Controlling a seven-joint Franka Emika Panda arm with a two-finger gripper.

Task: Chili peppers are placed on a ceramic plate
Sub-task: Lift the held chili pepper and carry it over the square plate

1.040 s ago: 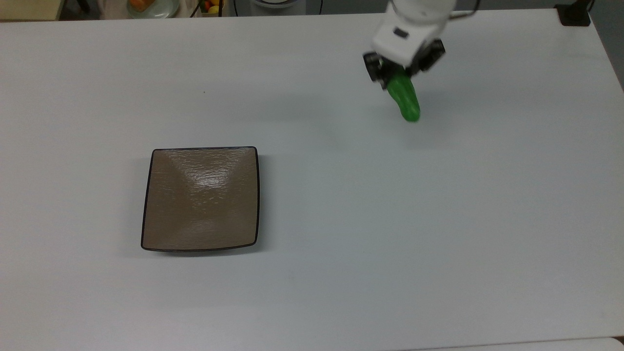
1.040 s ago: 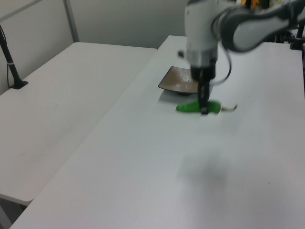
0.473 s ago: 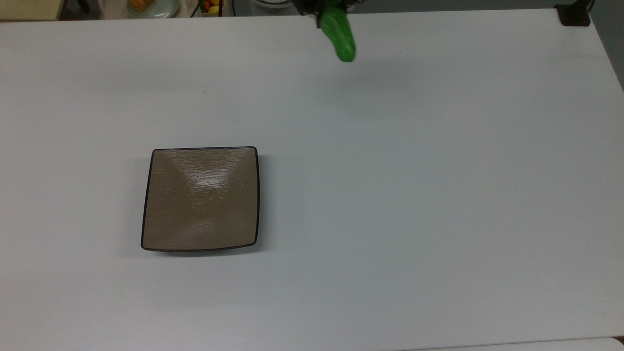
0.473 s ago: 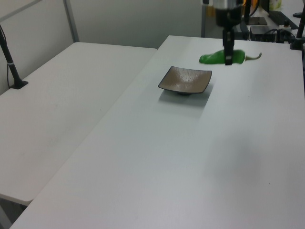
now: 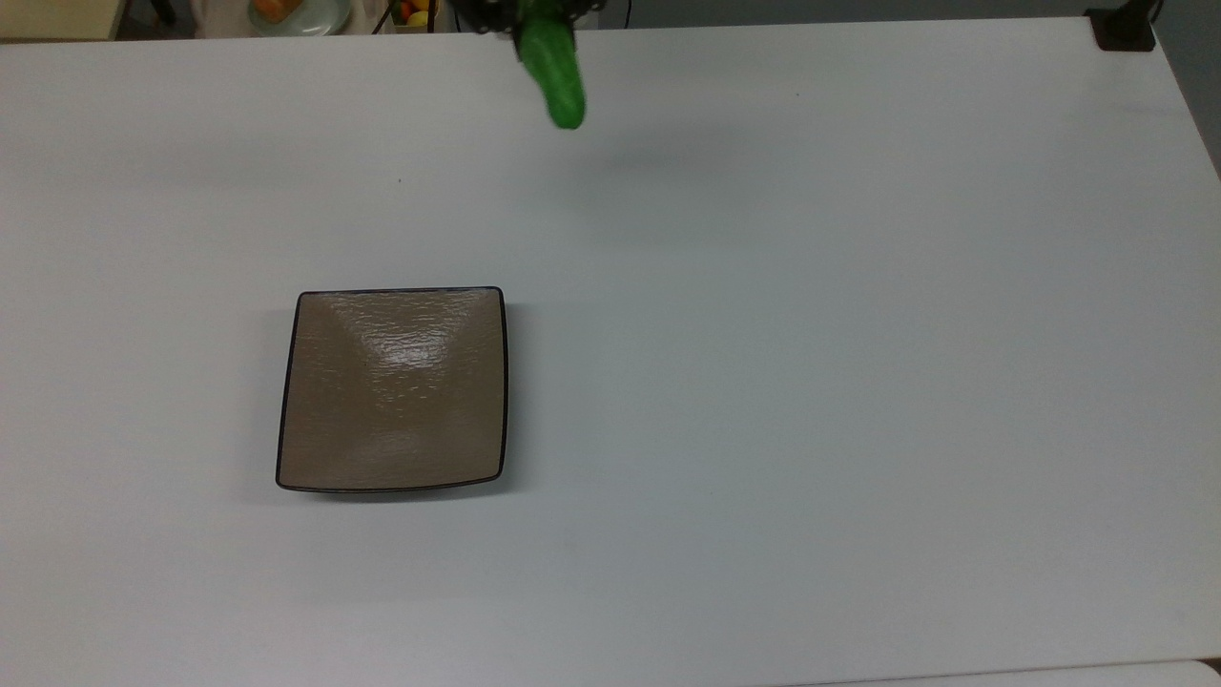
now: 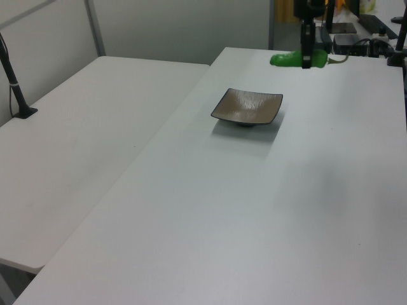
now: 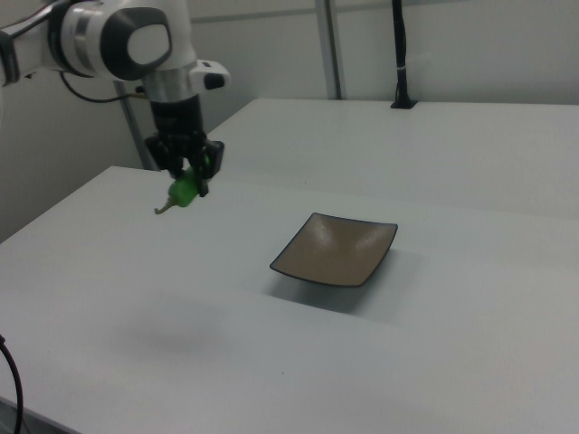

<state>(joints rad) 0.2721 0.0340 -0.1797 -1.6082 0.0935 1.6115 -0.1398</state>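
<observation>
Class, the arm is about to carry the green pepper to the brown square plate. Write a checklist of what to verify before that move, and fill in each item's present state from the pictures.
1. Pepper held by the gripper: ok, the fingers are shut on it.
2. Pepper lifted off the table: ok, it hangs above the surface with its shadow below in the right view.
3. Plate free to receive it: ok, nothing lies in it.
4. Path between pepper and plate: ok, bare table in the top view.
5. Pepper over the plate: not ok, it is well away, up and to the right of it in the top view.
6. Grip firm enough for travel: cannot tell.
</observation>
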